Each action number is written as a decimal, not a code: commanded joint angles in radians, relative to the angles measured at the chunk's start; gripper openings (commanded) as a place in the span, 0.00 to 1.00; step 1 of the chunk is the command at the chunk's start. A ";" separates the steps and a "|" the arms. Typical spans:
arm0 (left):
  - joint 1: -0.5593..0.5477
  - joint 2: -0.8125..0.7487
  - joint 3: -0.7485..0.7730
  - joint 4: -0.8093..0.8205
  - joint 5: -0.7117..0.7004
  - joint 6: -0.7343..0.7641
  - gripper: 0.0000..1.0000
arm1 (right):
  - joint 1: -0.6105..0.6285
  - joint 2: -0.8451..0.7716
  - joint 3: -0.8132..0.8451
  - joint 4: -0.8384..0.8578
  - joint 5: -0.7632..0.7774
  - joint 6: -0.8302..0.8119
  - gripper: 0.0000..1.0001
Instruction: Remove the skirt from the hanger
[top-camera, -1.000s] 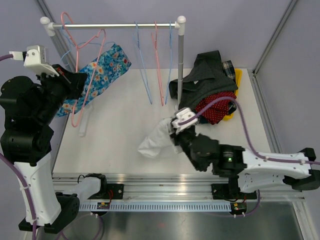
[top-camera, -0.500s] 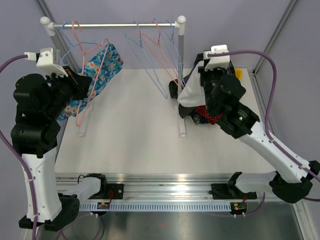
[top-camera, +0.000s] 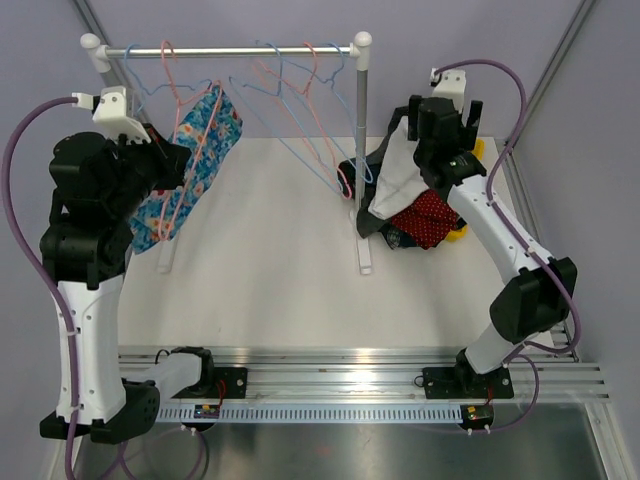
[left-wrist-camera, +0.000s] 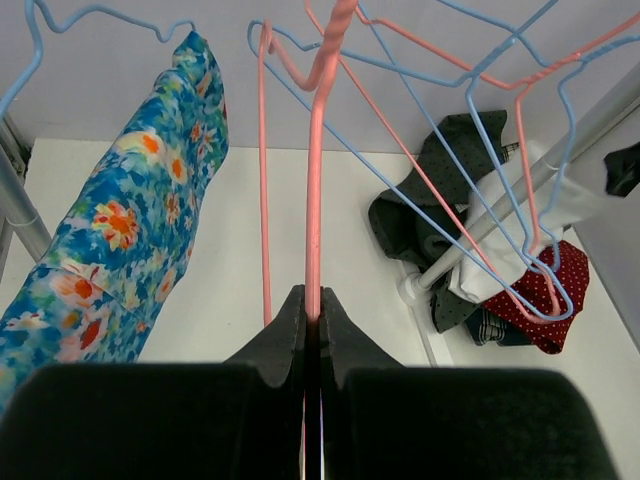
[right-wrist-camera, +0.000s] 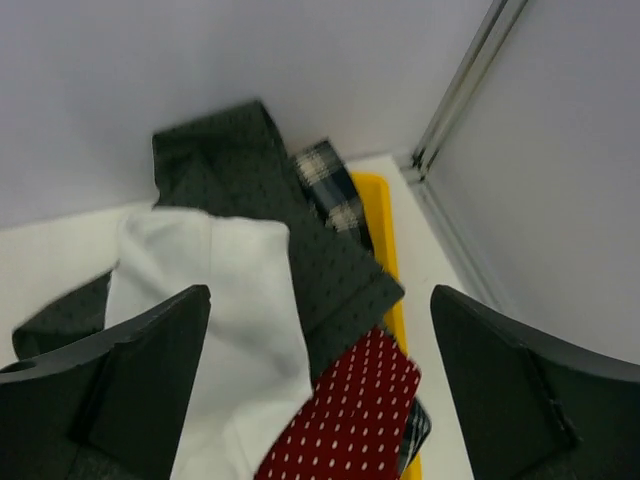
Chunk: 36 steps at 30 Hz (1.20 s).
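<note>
Nearest you on the left, your left hand (left-wrist-camera: 312, 302) is pinched tight on the straight wire of a pink hanger (left-wrist-camera: 314, 190), with only that wire between the fingers. The floral skirt (left-wrist-camera: 120, 220) hangs just to the left of that hand. It drapes down beside the hand, not in its grip. From overhead the skirt sits right beside the hand, above the left edge of the counter (top-camera: 270, 280). The skirt's top corner meets a blue hanger wire (left-wrist-camera: 140, 16) up near the rail. You cannot tell from these views whether the pink hanger carries any of it.

On the right, your right hand (right-wrist-camera: 320, 300) hovers with its fingers spread wide and nothing between them. Directly below it lies a white garment (right-wrist-camera: 225, 330), draped over a dark dotted garment (right-wrist-camera: 310, 250). A red white-dotted cloth (right-wrist-camera: 350, 420) lies against that pile, and a yellow item (right-wrist-camera: 385, 230) shows beneath it. The whole heap sits at the counter's far right corner. This hand is well apart from the floral skirt, with the rack's upright post (top-camera: 361, 150) between them.

Farther back, loose blue and pink hangers (top-camera: 300, 100) dangle tilted from the rail (top-camera: 250, 49).
</note>
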 joint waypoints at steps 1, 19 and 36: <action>-0.002 0.019 -0.004 0.088 -0.009 0.017 0.00 | 0.009 -0.064 -0.138 -0.064 -0.007 0.198 0.99; -0.138 0.338 0.206 0.164 -0.083 -0.014 0.00 | 0.013 -0.576 -0.645 -0.220 -0.268 0.473 0.99; -0.028 0.138 0.164 -0.010 -0.326 0.129 0.77 | 0.013 -0.707 -0.703 -0.271 -0.346 0.499 0.99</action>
